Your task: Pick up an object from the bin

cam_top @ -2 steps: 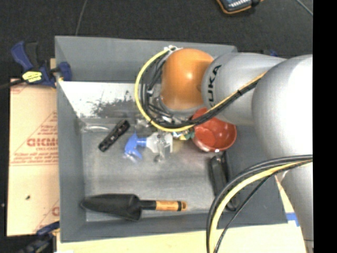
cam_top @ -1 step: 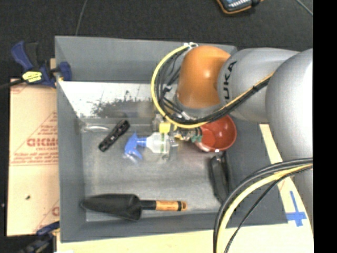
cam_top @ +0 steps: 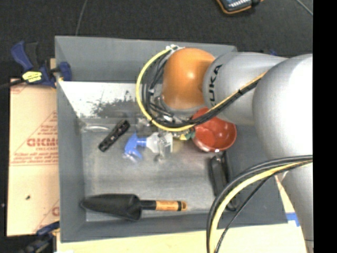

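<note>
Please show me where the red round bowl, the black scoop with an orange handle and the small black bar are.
red round bowl [cam_top: 217,134]: camera view, on its visible inside.
black scoop with an orange handle [cam_top: 126,206]: camera view, on the black blade.
small black bar [cam_top: 114,135]: camera view, on its middle.

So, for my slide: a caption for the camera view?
Gripper low in the grey bin beside a blue piece, with red bowl, black bar and black trowel around.
</note>
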{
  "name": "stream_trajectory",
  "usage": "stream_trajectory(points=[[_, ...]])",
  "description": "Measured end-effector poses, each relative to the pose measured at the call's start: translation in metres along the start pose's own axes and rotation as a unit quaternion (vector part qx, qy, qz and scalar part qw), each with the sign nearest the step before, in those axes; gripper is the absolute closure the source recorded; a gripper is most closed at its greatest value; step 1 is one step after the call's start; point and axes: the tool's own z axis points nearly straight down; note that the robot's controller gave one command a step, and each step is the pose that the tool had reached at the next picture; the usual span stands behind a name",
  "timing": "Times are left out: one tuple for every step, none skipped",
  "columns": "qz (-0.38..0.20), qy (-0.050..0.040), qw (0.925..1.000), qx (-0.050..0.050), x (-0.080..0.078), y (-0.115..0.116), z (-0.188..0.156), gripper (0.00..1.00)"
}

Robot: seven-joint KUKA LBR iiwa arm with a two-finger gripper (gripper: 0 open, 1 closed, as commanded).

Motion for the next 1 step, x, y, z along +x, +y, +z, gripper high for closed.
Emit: stream_trajectory(points=[[0.069, 0.0071, 0.9976, -0.002, 0.0176, -0.027, 0.004, 1.0]])
